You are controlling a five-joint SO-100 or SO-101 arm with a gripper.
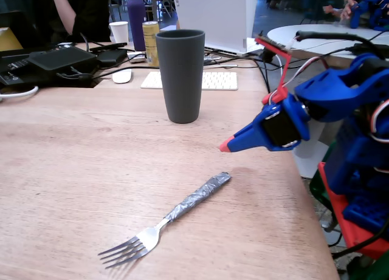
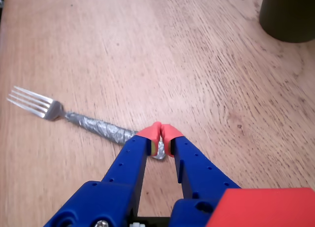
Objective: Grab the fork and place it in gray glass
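Red-tipped fingers [image 2: 170, 134] pressed tip to tip, empty, above the taped end of the fork [image 2: 88, 121].

Closed on nothing in the wrist view, blue gripper [image 2: 161, 130] overlapping the handle's end in that picture; in the fixed view gripper [image 1: 225, 146] raised off the wooden table [image 1: 73, 170], clear of the fork [image 1: 167, 219], pointing left from the right edge. Lying flat on the wood, tines toward the near-left corner in the fixed view, crinkled silver handle angled up to the right. Standing upright beyond, well apart from the fork, the gray glass [image 1: 180, 75]; only its dark base [image 2: 288, 17] in the wrist view's top-right corner. Farther back, white keyboard [image 1: 209, 81], gold can [image 1: 150, 43] and white paper cup [image 1: 120, 32].
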